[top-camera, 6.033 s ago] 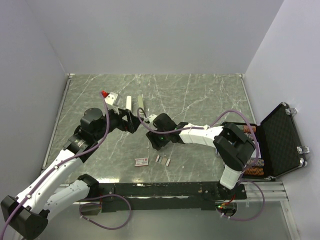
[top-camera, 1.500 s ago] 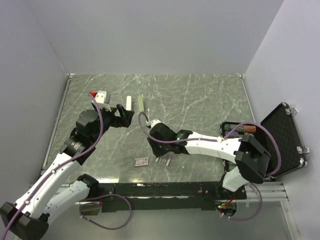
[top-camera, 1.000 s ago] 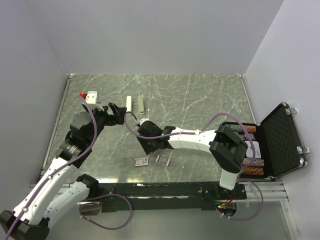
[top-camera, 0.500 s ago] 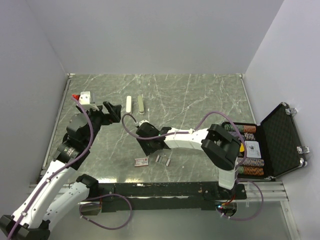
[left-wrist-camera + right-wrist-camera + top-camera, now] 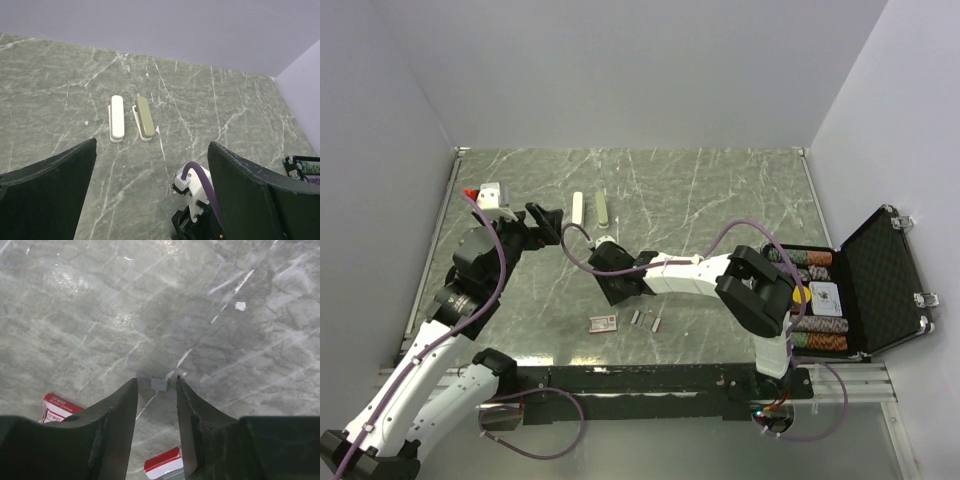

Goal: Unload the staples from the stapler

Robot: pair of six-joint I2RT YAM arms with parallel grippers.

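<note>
Half shut, narrower than a second ago: right gripper [image 5: 157, 380] around one grey staple strip [image 5: 160, 384] on the table [image 5: 250, 340], not pinching yet. At 5 o'clock, two more staples [image 5: 636, 318] beside red-and-white box [image 5: 603, 322]. At 12 o'clock, two staplers [image 5: 603, 208] lying free; left gripper [image 5: 151, 145] wide open, withdrawn. Seems unloading done, tidying strips.
</note>
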